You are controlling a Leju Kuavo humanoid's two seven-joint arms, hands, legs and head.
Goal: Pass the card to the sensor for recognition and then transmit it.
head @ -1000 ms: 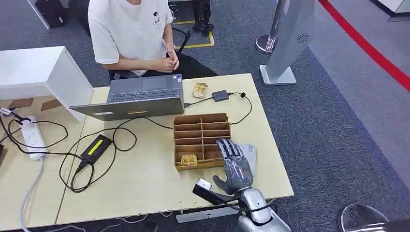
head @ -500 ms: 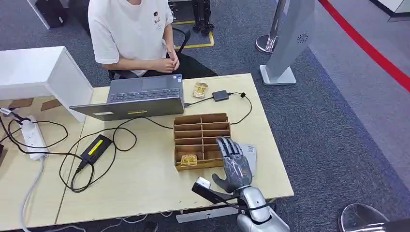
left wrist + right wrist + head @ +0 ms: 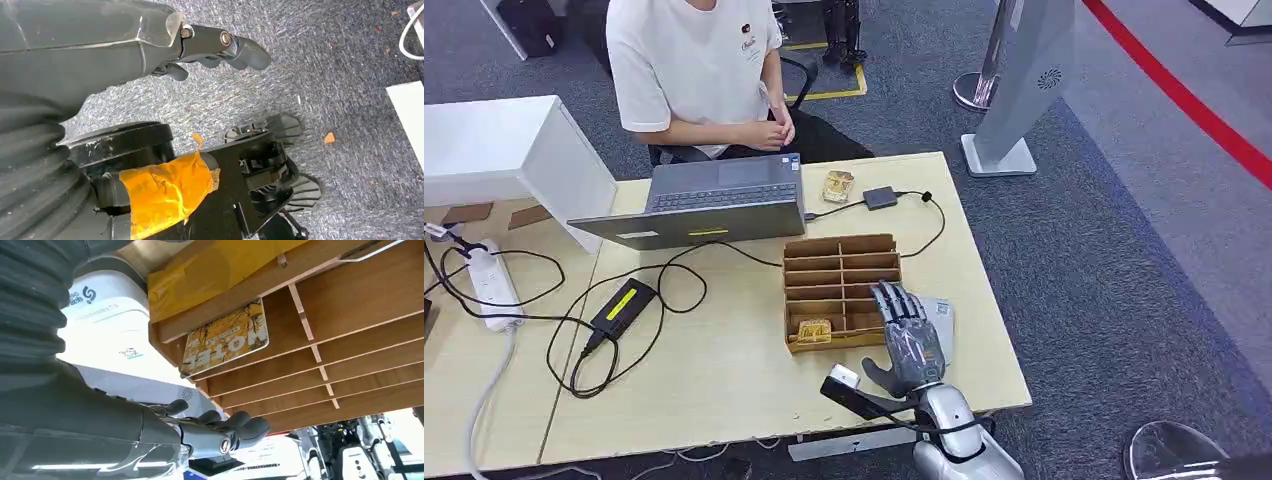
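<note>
My yellow hotel key card (image 3: 814, 329) with the leaf print leans tilted in the nearest left slot of the brown wooden divider tray (image 3: 842, 262), "HOTEL" lettering showing.

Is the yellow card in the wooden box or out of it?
In: the yellow card sits in a front slot of the wooden box.

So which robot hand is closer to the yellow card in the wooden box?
The right hand. It hovers at the wooden box's right side, close beside the slot holding the yellow card. The left hand hangs down over the carpet, away from the table.
</note>
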